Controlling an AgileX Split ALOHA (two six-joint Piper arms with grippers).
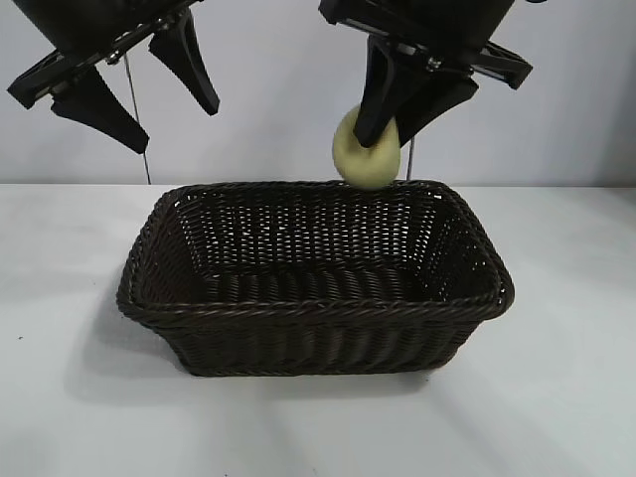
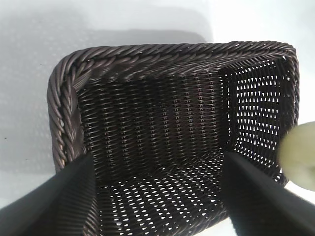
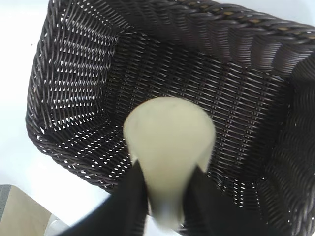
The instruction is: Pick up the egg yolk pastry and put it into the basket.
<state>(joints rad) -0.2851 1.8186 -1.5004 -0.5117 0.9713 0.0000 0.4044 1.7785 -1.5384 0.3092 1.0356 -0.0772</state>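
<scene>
The egg yolk pastry, pale yellow and rounded, hangs above the far rim of the dark brown wicker basket, right of its middle. My right gripper comes down from above, and its black fingers press on both sides of the pastry, over the basket's inside. My left gripper hangs open and empty above the basket's far left corner. In the left wrist view its fingers frame the basket, with the left gripper holding nothing and the pastry at the picture's edge.
The basket stands on a white table in front of a pale wall. Nothing lies inside the basket. A thin rod rises behind the left gripper.
</scene>
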